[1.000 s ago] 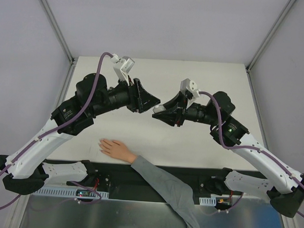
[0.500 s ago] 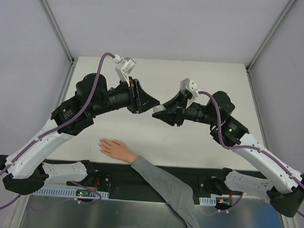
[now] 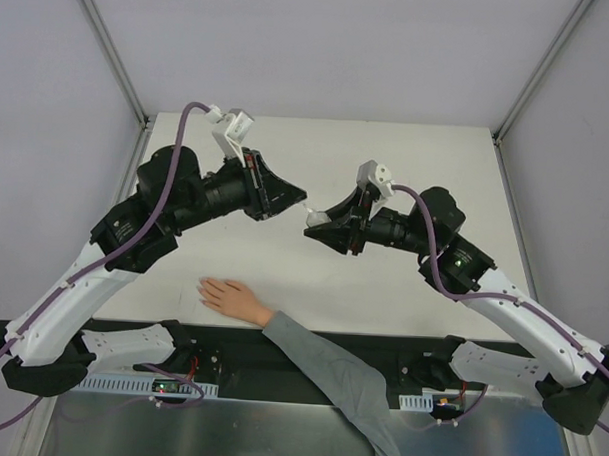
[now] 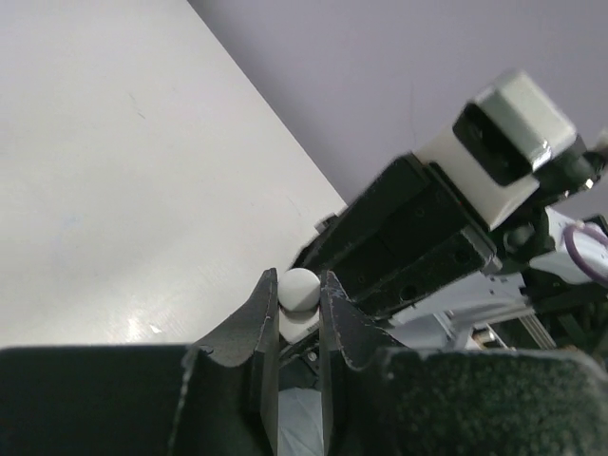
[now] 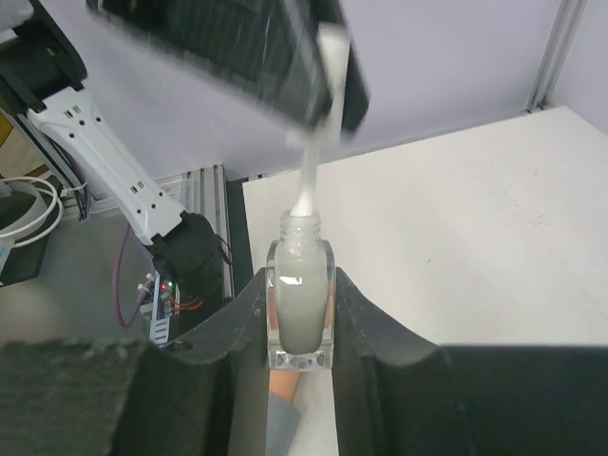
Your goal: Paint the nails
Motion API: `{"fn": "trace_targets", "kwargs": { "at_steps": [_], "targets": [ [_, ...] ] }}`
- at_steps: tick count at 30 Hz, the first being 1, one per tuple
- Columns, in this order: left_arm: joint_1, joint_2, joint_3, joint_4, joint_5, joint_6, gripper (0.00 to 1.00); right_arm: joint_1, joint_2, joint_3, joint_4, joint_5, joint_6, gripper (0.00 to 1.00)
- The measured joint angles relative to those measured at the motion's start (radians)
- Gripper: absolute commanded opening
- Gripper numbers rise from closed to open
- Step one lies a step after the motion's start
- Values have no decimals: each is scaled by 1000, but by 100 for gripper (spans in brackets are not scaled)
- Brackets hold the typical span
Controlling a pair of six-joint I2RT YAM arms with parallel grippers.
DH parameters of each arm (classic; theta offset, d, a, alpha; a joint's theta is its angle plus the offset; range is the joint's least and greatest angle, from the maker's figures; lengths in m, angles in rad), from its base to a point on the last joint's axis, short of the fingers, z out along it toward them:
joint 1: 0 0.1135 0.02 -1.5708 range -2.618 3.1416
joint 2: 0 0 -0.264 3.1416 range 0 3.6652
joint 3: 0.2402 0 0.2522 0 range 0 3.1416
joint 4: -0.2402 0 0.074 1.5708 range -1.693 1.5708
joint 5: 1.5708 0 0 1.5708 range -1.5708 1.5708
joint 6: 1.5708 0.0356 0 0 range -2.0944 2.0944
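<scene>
Right pincer (image 5: 300,281) closed on glass nail polish bottle (image 5: 301,318); bottle upright, neck open, pale greyish polish inside. Left pincer (image 4: 299,277) clamped on white round cap (image 4: 300,289). Brush stem (image 5: 310,176) hangs under cap, straight above bottle, tip at bottle mouth (stem blurred, bristles not clear). Bottle is up in air over counter (image 3: 407,162). Pale hand (image 3: 232,298) with grey sleeve (image 3: 320,364) lies flat on counter, well apart from bottle, toward near edge and to its left. Nails (image 3: 205,291) at fingertips, too small to see well.
</scene>
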Motion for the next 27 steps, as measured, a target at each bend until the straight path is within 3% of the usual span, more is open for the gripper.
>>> {"fn": "trace_targets", "kwargs": {
  "at_steps": [6, 10, 18, 27],
  "targets": [
    [181, -77, -29, -33, -80, 0, 0, 3, -105, -152, -24, 41, 13, 0],
    [211, -116, -96, -48, -159, 0, 0, 3, -174, -204, -65, 74, 14, 0],
    [235, -268, -508, -101, -425, -115, 0, 5, -271, -250, -140, 126, 20, 0],
    [277, -336, -747, -229, -653, -328, 0, 5, -258, -261, -157, 129, 42, 0]
  ]
}}
